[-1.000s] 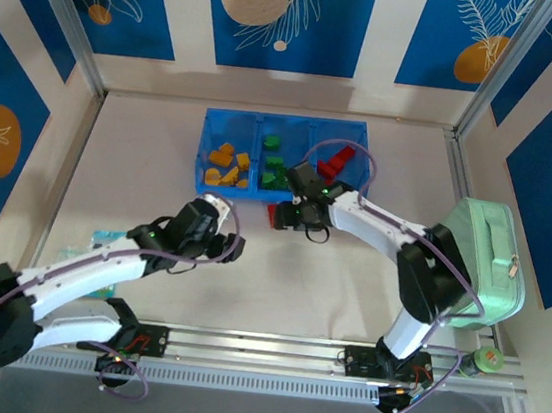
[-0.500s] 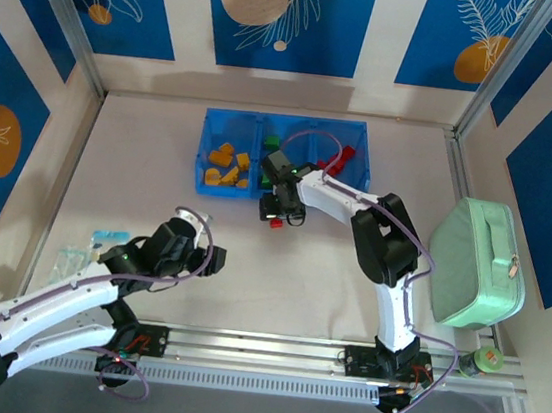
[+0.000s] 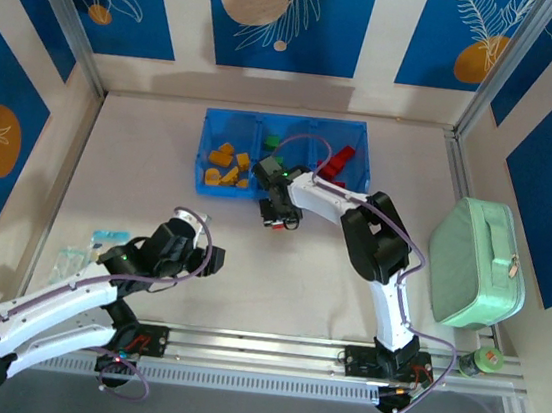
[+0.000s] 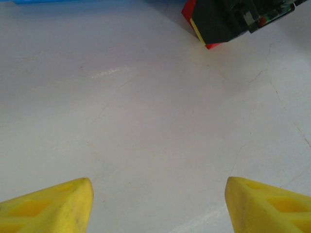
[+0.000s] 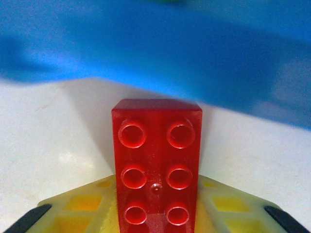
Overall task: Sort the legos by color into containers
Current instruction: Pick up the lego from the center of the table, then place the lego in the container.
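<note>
A red lego [image 5: 156, 165], studs facing the camera, sits between the yellow fingers [image 5: 87, 204] of my right gripper [image 5: 156, 213], which is shut on it. From above, that gripper [image 3: 276, 214] is low over the table just in front of the blue tray [image 3: 201, 185], with the red lego [image 3: 276, 225] at its tip. The containers hold orange legos [image 3: 226, 165] on the left, green legos [image 3: 273, 158] in the middle and red legos [image 3: 338, 162] on the right. My left gripper [image 4: 158, 194] is open over bare table, well short of the tray [image 3: 200, 248].
A pale mint-green case [image 3: 476, 261] lies at the right edge of the table. A clear plastic bag [image 3: 79, 255] lies at the left, beside the left arm. The tray's blue wall [image 5: 170, 48] stands close behind the held brick.
My right gripper has swung left along the tray's front and closed on the red lego. The left arm drew back toward the near left, then stayed still.
</note>
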